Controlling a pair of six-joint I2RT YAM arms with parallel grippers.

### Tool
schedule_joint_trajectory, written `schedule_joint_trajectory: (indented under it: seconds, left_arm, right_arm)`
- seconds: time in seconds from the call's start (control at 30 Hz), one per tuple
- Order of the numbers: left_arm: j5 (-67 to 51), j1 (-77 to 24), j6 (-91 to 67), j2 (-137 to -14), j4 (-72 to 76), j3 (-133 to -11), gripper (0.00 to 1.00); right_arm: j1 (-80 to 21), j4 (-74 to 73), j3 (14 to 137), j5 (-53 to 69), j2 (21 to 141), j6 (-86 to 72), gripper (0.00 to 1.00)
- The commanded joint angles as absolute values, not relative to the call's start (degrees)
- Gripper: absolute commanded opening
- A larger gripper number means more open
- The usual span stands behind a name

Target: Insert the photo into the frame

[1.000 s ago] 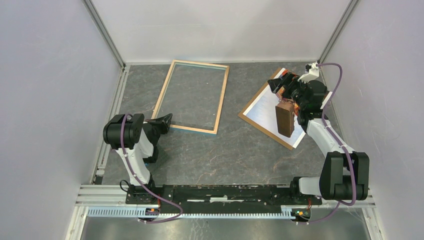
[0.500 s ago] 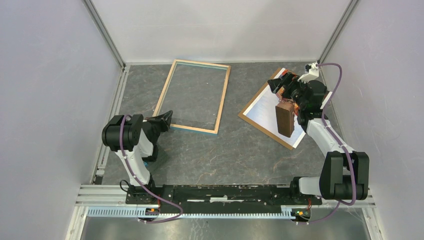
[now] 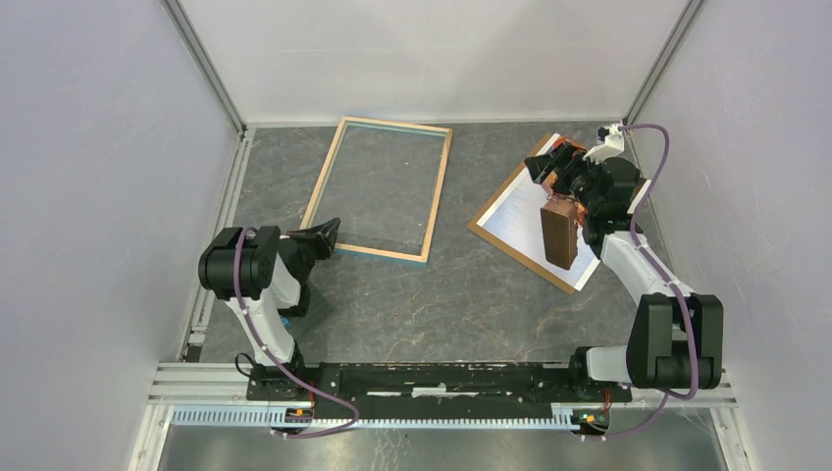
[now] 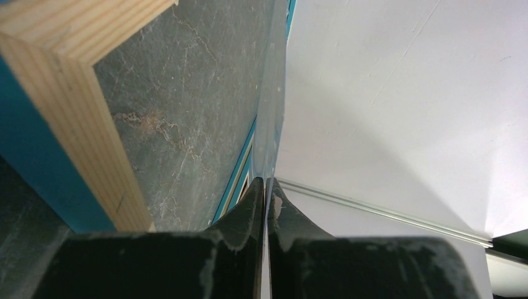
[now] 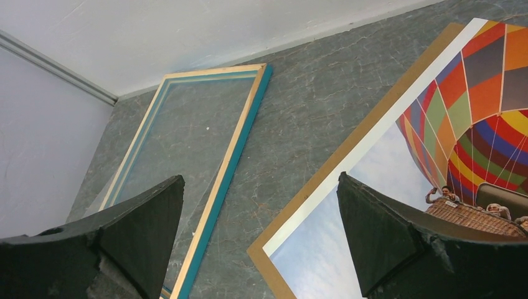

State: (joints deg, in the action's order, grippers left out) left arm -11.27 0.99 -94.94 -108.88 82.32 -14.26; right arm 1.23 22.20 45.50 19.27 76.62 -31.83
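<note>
The frame lies back-up on the table at the far left, light wood on top with a blue edge. My left gripper is at its near left corner. In the left wrist view that gripper is shut on the thin edge of the frame's see-through sheet. The photo of a hot-air balloon lies face up on a brown backing board at the far right. My right gripper hovers over it, open and empty.
A brown basket is printed on the photo under my right arm. White walls close in the table on three sides. An aluminium rail runs along the table's left edge beside my left arm.
My left arm has risen slightly, and the frame's far right corner has shifted a little to the right. The right arm holds still.
</note>
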Motion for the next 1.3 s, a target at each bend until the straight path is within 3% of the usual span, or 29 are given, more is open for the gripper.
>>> schedule_joint_trajectory:
  seconds: [0.0, 0.43, 0.9, 1.13, 1.27]
  left_arm:
    - [-13.37, -0.62, -95.19, -105.41, 81.81, -15.44, 0.08]
    - [-15.4, -2.02, -98.2, -107.93, 81.68, -18.52, 0.1]
    - [-12.56, -2.77, -92.05, -106.87, 76.88, -21.62, 0.46]
    - [-9.39, -5.71, -89.13, -105.88, 69.96, -23.7, 0.53]
    - [-7.51, -6.66, -86.9, -104.75, 64.99, -24.67, 0.53]
  right_arm:
    - [0.97, 24.6, 45.53, 19.87, 76.95, -31.47, 0.98]
    - [0.98, 24.35, 45.62, 20.03, 77.17, -31.18, 0.98]
    - [0.93, 24.03, 45.7, 20.0, 77.62, -30.92, 0.98]
    - [0.96, 23.99, 45.7, 20.03, 77.78, -30.77, 0.98]
    - [0.96, 23.85, 45.71, 19.87, 77.7, -30.57, 0.98]
